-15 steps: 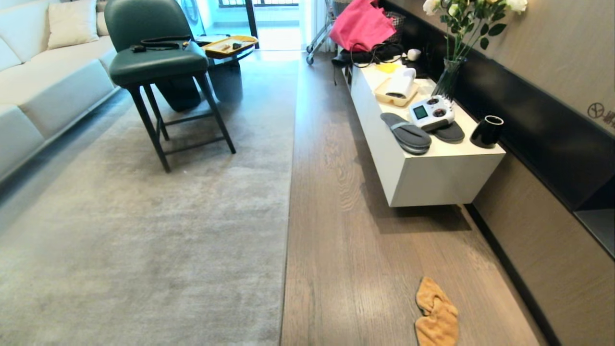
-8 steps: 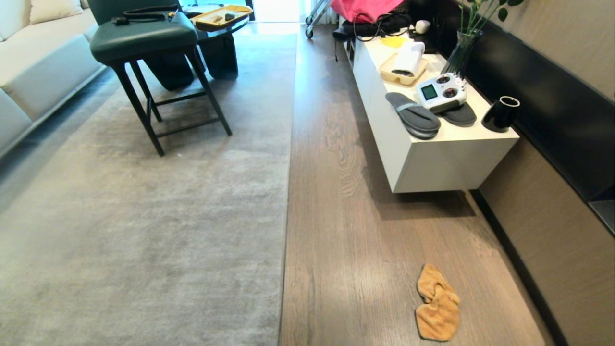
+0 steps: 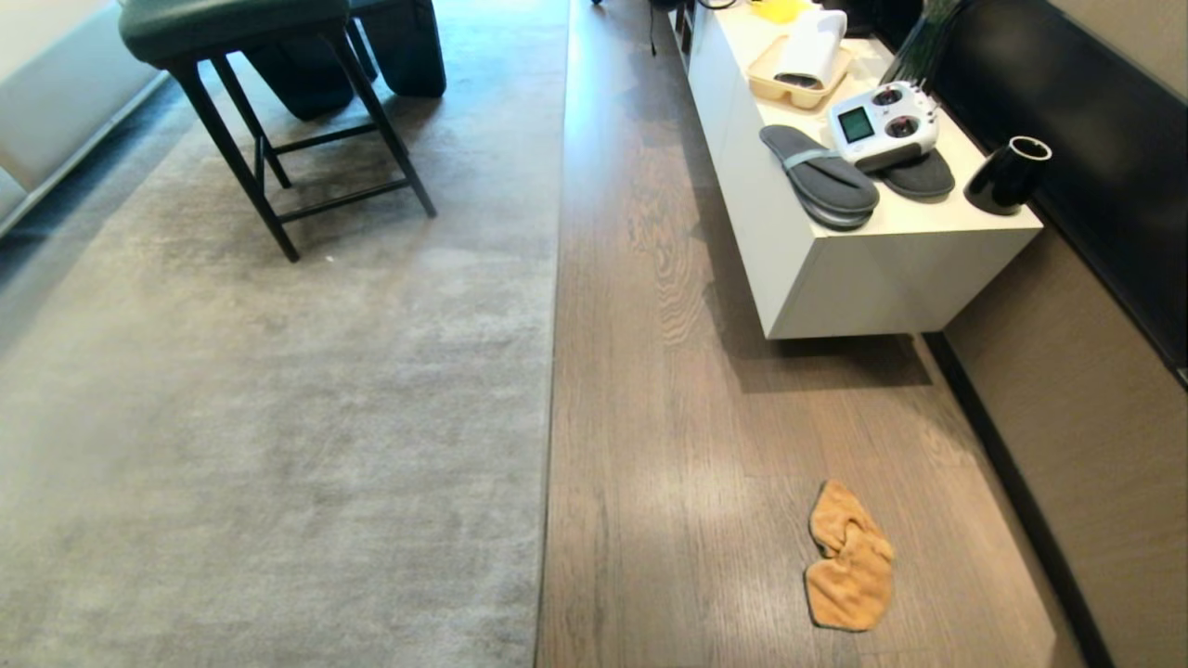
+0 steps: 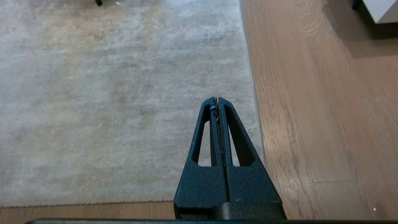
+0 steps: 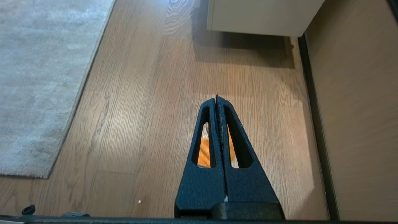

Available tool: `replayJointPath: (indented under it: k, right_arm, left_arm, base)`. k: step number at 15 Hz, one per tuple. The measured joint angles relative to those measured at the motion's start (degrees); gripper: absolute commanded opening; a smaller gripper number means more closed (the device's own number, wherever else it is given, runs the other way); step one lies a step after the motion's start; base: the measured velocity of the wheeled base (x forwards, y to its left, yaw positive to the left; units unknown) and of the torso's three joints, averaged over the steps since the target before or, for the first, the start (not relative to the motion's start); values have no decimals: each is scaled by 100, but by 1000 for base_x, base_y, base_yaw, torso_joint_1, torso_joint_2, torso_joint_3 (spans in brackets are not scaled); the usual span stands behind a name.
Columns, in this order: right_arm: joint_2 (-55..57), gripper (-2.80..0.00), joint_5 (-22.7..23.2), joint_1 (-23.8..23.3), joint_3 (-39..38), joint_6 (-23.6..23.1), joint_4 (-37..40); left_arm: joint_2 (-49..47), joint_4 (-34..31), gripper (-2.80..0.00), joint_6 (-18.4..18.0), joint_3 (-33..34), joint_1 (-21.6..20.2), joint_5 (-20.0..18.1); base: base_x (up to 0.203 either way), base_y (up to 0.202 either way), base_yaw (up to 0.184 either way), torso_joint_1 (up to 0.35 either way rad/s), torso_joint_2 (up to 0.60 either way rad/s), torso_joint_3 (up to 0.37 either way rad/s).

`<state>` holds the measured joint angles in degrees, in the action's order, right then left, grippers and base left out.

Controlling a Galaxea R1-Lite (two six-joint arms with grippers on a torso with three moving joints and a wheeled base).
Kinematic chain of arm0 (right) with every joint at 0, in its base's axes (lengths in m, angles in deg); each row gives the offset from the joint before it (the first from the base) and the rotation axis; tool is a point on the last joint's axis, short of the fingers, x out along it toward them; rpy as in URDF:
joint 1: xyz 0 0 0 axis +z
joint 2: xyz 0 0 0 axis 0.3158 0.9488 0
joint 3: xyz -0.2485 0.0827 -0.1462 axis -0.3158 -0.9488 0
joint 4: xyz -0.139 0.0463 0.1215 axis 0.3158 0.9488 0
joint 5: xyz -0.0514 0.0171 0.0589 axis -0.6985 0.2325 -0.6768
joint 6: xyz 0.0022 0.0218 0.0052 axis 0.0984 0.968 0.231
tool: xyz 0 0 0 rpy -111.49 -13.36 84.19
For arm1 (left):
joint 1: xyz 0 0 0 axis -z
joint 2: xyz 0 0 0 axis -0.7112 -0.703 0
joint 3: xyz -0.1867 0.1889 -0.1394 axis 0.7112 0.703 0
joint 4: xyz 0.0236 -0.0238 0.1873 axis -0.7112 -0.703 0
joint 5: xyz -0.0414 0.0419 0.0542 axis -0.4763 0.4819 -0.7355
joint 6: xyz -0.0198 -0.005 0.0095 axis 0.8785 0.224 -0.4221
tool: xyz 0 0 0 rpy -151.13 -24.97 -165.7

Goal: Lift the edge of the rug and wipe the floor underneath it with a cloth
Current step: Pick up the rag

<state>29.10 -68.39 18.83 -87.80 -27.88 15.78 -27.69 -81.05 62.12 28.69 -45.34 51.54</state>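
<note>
- Left gripper (image 4: 218,99), fingers pressed together and empty, hangs over the grey rug beside the rug edge (image 3: 549,399), which runs straight away from the robot.
- Right gripper (image 5: 216,97), also closed and empty, hangs over the orange cloth (image 3: 849,559) on the wood floor (image 3: 668,445), nearer it.

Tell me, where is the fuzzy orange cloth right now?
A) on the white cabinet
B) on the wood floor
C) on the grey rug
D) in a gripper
B: the cloth lies crumpled on the bare floor, apart from the rug edge, with neither gripper touching it.
</note>
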Motion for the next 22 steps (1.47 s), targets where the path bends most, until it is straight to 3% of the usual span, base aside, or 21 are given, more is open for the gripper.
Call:
replayJointPath:
  k: [22]
  right_arm:
    - [0,-280,-2,0,0,-2,0]
  left_arm:
    - [0,2,-280,-9,0,0,2]
  base:
    - [0,0,0,4,3,-199]
